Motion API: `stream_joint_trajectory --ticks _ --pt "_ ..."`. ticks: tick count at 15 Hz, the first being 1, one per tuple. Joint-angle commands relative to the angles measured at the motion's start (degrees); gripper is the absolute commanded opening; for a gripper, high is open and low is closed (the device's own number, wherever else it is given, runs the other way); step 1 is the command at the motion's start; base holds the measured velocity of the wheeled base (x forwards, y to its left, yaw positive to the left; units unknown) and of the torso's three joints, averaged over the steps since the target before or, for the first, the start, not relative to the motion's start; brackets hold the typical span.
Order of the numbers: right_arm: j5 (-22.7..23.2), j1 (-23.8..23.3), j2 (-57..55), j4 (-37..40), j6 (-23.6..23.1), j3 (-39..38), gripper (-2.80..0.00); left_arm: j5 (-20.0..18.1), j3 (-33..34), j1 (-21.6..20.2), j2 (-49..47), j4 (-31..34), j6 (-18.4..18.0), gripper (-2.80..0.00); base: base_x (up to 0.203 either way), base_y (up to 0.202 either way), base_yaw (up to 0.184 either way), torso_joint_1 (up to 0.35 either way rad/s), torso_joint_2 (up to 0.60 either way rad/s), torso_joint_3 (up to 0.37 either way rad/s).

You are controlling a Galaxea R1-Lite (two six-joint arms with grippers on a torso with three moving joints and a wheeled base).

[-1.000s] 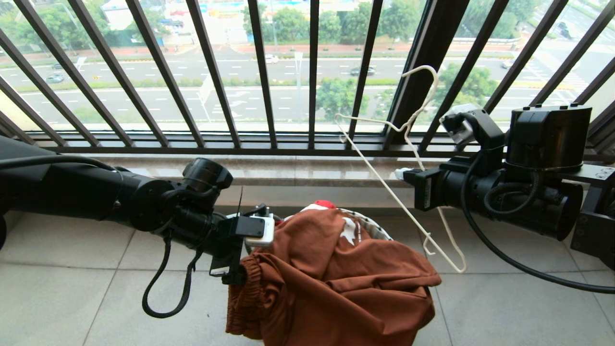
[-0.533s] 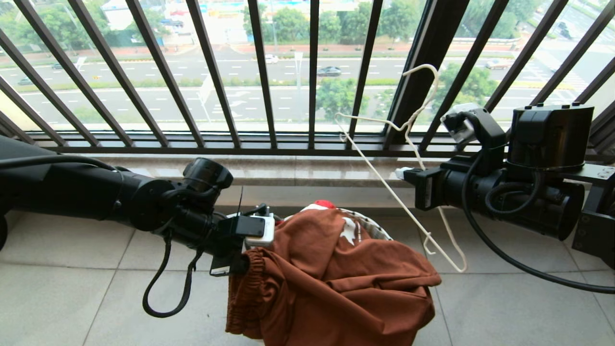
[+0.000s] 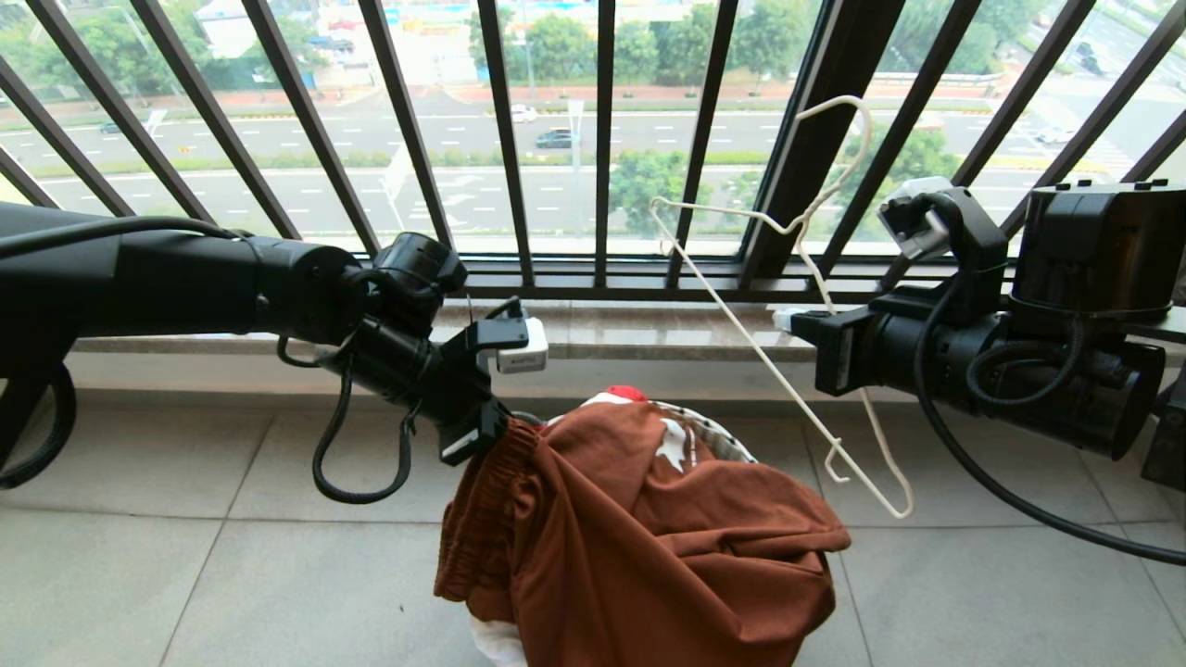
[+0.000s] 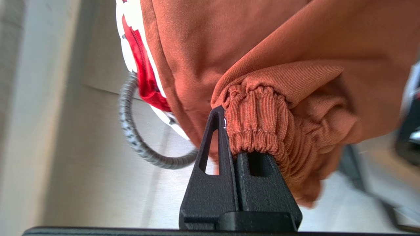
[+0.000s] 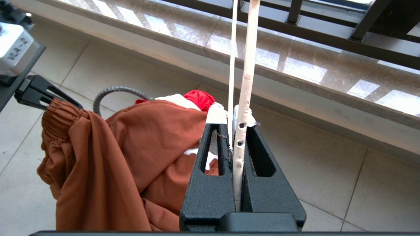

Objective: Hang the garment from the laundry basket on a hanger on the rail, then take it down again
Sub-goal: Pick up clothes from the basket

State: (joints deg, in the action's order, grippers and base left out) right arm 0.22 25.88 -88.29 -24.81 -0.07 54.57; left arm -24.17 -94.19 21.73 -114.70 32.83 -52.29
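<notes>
Two grips are set: the left gripper point(image 3: 482, 435), centre-left, pinches the rust-brown shorts' point(image 3: 639, 528) waistband point(image 4: 259, 126) over the laundry basket point(image 3: 718, 434); the right gripper point(image 3: 788, 324) clamps the wire hanger point(image 3: 741, 352). Threading, hanging and taking down remain. Balcony bars point(image 3: 602, 139) crowd the upper frame; open tiled floor point(image 3: 213, 574) lies lower left.

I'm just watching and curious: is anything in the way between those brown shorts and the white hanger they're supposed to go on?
Nothing visible. The left hand is shut on the shorts' waistband above the basket. The right hand holds the hanger off to the side, with only open air and floor tiles between them.
</notes>
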Motion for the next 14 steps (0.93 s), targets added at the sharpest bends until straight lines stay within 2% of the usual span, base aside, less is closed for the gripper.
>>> stream_joint_trajectory --ticks 1,3,6,7,11,14 --pt "0.1 0.0 1.5 -0.2 -0.1 -0.1 -2.8 -0.6 -2.2 0.2 -0.1 3.5 3.9 -2.8 0.0 0.0 0.0 0.0 0.0 0.0" --pt "0.1 0.0 1.9 -0.2 -0.1 -0.1 -2.8 -0.7 0.4 0.2 2.9 3.8 8.8 -2.8 0.0 0.0 0.0 0.0 0.0 0.0" --pt "0.2 0.2 2.9 0.0 -0.1 -0.2 -2.8 -0.7 2.4 0.6 7.6 3.4 25.6 -2.8 0.0 0.0 0.0 0.0 0.0 0.0" --pt "0.1 0.8 3.0 0.1 0.0 -0.1 -2.8 -0.7 2.8 0.7 9.8 3.1 29.6 -2.8 0.0 0.0 0.0 0.0 0.0 0.0" --pt "0.1 1.3 3.9 0.4 0.4 0.6 -2.8 -0.3 3.2 1.1 18.4 -0.1 40.2 -2.8 0.0 0.0 0.0 0.0 0.0 0.0" --pt "0.1 1.2 6.4 1.2 3.5 2.2 -2.8 2.0 0.7 1.5 21.6 -1.4 42.9 -2.8 0.0 0.0 0.0 0.0 0.0 0.0"
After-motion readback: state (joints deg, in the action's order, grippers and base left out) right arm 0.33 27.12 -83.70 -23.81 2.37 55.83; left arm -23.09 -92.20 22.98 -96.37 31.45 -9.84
